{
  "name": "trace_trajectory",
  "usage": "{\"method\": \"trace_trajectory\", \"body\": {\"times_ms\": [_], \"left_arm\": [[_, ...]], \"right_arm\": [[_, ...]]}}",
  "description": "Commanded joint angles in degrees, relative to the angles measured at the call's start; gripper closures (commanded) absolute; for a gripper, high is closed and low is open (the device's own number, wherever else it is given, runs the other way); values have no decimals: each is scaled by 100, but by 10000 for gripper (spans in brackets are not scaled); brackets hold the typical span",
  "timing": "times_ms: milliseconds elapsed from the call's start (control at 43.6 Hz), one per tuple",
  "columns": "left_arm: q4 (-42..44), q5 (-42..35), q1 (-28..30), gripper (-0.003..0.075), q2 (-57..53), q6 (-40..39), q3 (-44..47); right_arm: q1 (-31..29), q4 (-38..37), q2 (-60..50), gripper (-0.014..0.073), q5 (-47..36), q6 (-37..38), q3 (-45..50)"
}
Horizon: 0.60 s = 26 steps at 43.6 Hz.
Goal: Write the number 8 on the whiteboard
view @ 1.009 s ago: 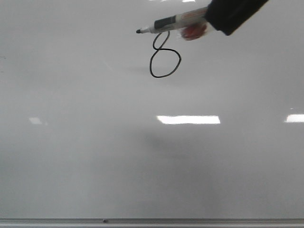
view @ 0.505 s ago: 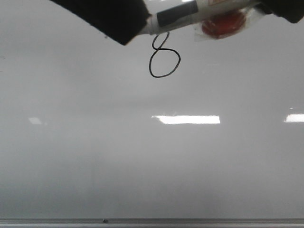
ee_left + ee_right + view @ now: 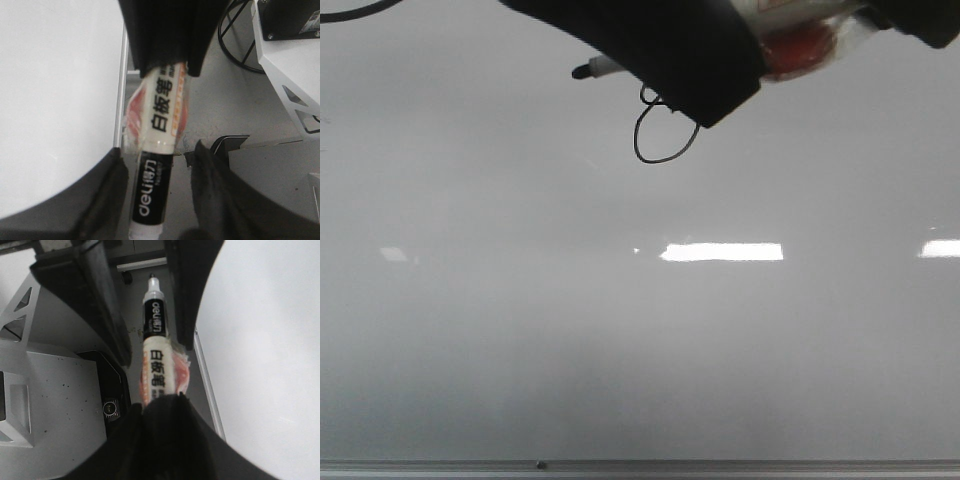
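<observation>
So the whiteboard point(image 3: 620, 330) fills the front view, glossy pale grey, with a thin metal rim along the near edge and a few bright light reflections across the middle. The number 8 point(image 3: 665, 135) sits in the far centre part of the board, drawn in thin black line; the round lower loop is clear, the narrow upper loop is mostly covered by a dark gripper body above it. The marker point(image 3: 595, 70) hangs over the board above the 8, lying roughly level, black tip pointing to the robot's left, tip off to the left of the 8; whether it touches the board cannot be told. In the right wrist view the right gripper point(image 3: 162, 407) is clamped on the rear of the marker, white barrel with black print and a black band near the tip, a bit of red-orange plastic stuck to the barrel by the fingers. In the left wrist view the left gripper point(image 3: 155, 165) has its two black fingers point(image 3: 107, 185) spread on either side of the black band of the marker, gaps visible both sides, so it is parted and not pinching. The board edge shows beside the marker in both wrist views.
</observation>
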Motion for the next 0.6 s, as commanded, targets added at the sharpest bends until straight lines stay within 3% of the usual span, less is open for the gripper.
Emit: {"method": "trace_trajectory", "body": {"times_ms": [0,184,252,321,367,459,505,574], "left_arm": [[-259,-176,-33,552,-179,9,-207],[-259,-164,-33,670,-179,9,-207],[-259,-164,-33,692,-179,9,-207],[-237,-164,-33,696,-179,9,-207],[-229,-164,-23,696,-179,-2,-207],[11,-141,40,696,-191,-210,-207],[319,-141,90,696,-229,-564,-224],[1061,-130,203,696,-363,-1343,-228]], "right_arm": [[3,274,-101,691,-157,-75,-150],[3,269,-101,686,-157,-75,-150],[3,269,-101,644,-151,-75,-150],[3,269,-101,526,-114,-75,-150],[3,256,-101,386,-66,-53,-150],[-20,35,-107,189,-28,199,-158],[-61,-317,-114,137,15,633,-195],[-171,-965,-189,137,36,1414,-214]]}}
